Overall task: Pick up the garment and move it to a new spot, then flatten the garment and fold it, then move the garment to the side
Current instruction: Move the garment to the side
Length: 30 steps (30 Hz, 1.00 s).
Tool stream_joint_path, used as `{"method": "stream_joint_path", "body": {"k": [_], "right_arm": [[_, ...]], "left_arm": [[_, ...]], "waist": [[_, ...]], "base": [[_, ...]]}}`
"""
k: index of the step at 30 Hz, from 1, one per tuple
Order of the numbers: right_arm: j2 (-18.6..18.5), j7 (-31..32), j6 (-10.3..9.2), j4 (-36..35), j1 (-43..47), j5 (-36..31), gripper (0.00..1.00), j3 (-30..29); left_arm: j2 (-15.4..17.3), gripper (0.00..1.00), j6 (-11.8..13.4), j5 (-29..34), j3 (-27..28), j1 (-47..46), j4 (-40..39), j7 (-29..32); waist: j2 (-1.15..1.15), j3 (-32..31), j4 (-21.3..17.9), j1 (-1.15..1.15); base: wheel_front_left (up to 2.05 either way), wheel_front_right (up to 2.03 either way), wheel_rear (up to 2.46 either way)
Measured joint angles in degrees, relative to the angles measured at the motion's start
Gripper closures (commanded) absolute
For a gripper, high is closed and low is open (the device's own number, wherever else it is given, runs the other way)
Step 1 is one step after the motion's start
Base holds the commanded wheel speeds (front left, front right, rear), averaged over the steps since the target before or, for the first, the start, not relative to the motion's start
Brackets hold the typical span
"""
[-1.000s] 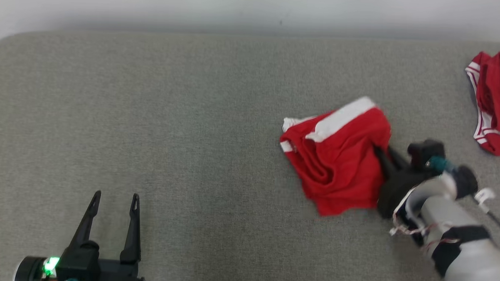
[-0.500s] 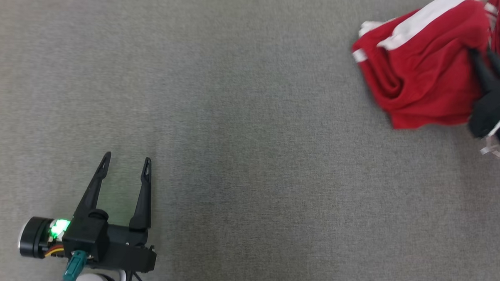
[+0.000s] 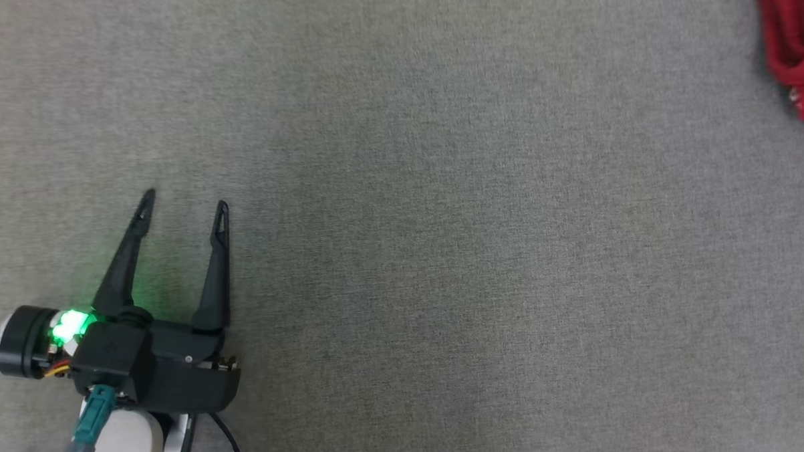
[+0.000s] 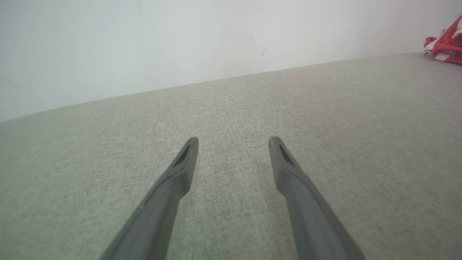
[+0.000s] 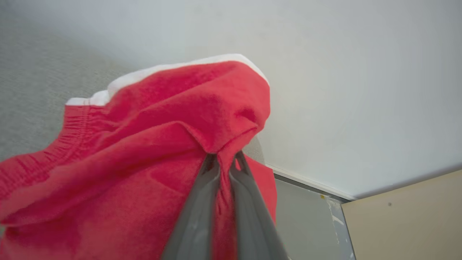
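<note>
At top-right edge, garment (image 3: 802,59) now; view shifted.

I see the garment (image 5: 144,151), red cloth with a white band along its far edge and a gathered hem, bunched in soft folds, one ridge pinched between the closed jaws of my right gripper (image 5: 224,159), its bulk spreading left of them.
</note>
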Motion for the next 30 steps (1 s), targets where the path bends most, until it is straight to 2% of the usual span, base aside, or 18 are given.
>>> {"method": "stream_joint_path", "body": {"k": [5, 8, 17, 18, 19, 20, 25, 30], "right_arm": [[-4.53, 0.69, 0.00, 1.41, -1.75, 0.69, 1.00, 0.18], [-5.78, 0.80, 0.00, 2.77, -2.85, 0.70, 1.00, 0.03], [-5.13, 0.64, 0.00, 8.11, -5.81, -1.12, 1.00, -0.53], [-4.78, 0.62, 0.00, 9.03, -6.04, -1.42, 0.85, -0.71], [-4.44, 0.30, 0.00, 9.92, -6.38, -1.79, 0.52, -0.99], [-3.97, -0.07, 0.00, 10.83, -6.80, -2.29, 0.00, -1.31], [-1.56, -1.34, 0.00, 14.62, -8.51, -4.78, 0.00, -2.35], [-0.30, -5.59, 0.00, 14.40, -10.66, -7.13, 0.00, -3.91]], "left_arm": [[0.66, 0.00, 0.60, 0.36, 0.09, -0.45, -2.14, 0.00], [1.12, 0.00, 0.79, 0.53, -0.08, -0.75, -3.53, 0.00], [2.68, 0.00, 1.53, 0.94, -0.80, -1.24, -7.06, -0.24], [2.83, 0.00, 1.54, 0.94, -0.90, -1.24, -7.25, -0.24], [2.92, 0.00, 1.58, 0.94, -1.01, -1.24, -7.38, -0.25], [2.97, 0.00, 1.71, 0.94, -1.08, -1.24, -7.46, -0.26], [3.15, 0.00, 2.56, 0.92, -1.35, -1.21, -7.20, -0.24], [3.11, 0.00, 3.34, 0.38, -1.26, -1.05, -6.03, -0.15]], "waist": [[-0.01, 2.90, -1.17, -0.01], [-0.02, 4.52, -1.69, -0.02], [-0.03, 8.61, -2.02, -0.02], [-0.03, 8.86, -1.97, -0.03], [-0.03, 9.02, -1.90, -0.02], [-0.02, 9.10, -1.81, -0.02], [-0.02, 8.27, -1.82, -0.01], [-0.01, 5.91, -2.01, 0.00]], "base": [[0.00, 0.00, 0.00], [0.00, 0.00, 0.00], [0.00, 0.00, 0.00], [0.00, 0.00, 0.00], [0.00, 0.00, 0.00], [0.00, 0.00, 0.00], [0.00, 0.00, 0.00], [0.00, 0.00, 0.00]]}}
